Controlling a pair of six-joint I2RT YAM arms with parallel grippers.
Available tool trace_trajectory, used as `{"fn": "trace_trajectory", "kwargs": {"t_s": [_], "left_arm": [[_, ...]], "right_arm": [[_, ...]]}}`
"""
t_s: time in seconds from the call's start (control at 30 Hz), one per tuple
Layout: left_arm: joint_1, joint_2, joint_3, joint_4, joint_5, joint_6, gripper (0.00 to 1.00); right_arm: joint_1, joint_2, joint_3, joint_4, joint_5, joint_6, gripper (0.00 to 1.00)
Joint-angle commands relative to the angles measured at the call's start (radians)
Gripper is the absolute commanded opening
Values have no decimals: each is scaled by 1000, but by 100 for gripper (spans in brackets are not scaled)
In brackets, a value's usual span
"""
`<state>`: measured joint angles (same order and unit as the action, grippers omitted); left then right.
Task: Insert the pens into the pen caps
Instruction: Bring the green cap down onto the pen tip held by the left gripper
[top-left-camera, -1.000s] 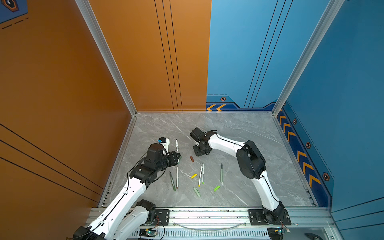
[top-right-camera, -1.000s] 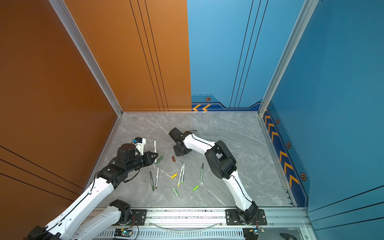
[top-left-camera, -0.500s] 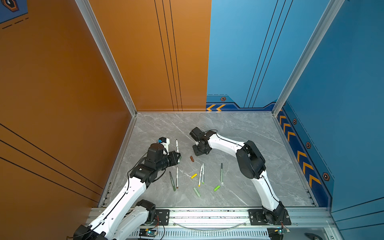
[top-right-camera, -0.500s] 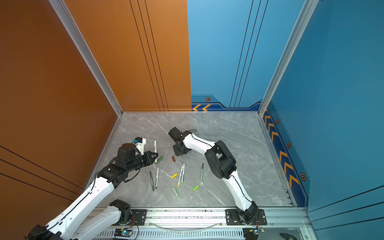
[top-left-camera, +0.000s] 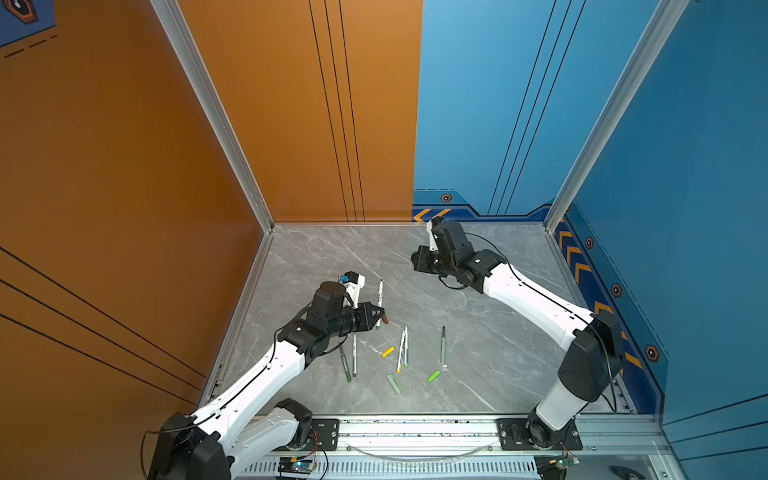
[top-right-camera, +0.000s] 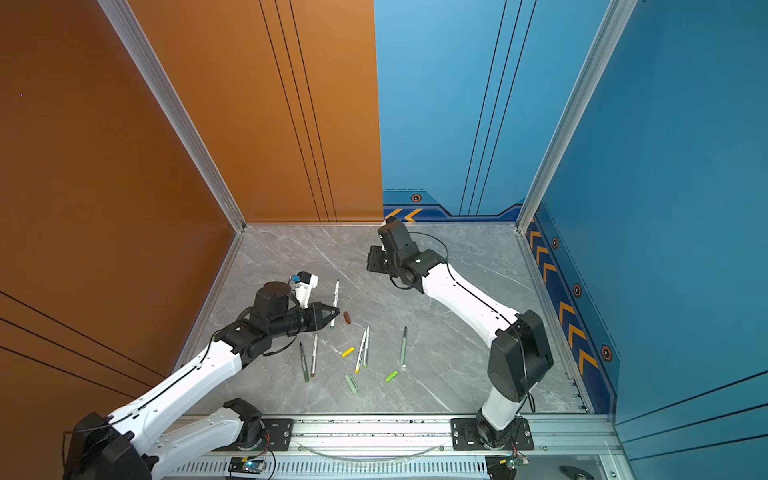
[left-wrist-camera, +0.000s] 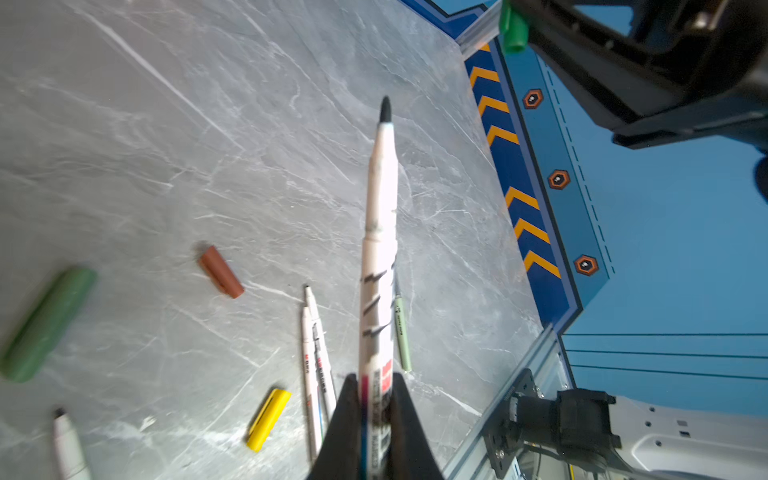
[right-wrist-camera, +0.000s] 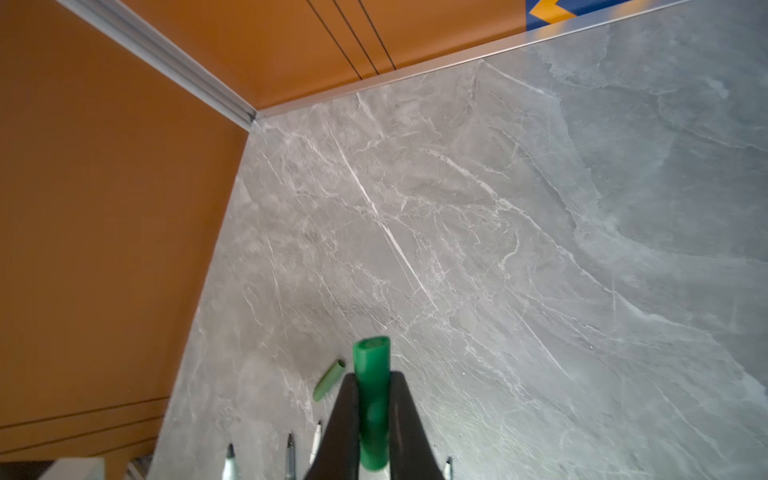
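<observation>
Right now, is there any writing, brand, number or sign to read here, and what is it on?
No word or number is legible.
White pen in the left gripper: red and black print, blurred.
Two white pens on the table: red print, too small.
Pale green pen: dark print, too small.
Green cap in the right gripper: no print seen.
Blue wall: orange chevrons and hexagon badges, no words.

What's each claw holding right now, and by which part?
Left claw: white pen, pinched at its printed rear barrel, tip free. Right claw: green cap, pinched across its sides, one end protruding.
</observation>
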<state>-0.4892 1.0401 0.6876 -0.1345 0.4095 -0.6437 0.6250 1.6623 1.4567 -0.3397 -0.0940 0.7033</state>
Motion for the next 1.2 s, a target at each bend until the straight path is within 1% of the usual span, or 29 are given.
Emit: {"fn": "trace_trajectory", "kwargs": {"t_s": [0.0,0.2,0.43,0.7,1.0,1.17], "left_arm": [[-36,47,56,80,91,24,0],[-77,129,103,117,82,11,0],[-108,184,140,134,84,4,0],[-126,200,143,134,61,-2,0],[-125,190,140,139,18,-9,0],[-121,200,138,139,18,-9,0]], "right_arm": [[-14,-17,-98,155,-91,167,0],[-15,-57,-155,237,-140,241,0],[-17,-79,-179,256,-150,260,0],[-25,-88,-183,259,-167,260,0],[-34,-108,-206,257,-165,252,0],[-33,-118,-208,255,-174,255,0]]}}
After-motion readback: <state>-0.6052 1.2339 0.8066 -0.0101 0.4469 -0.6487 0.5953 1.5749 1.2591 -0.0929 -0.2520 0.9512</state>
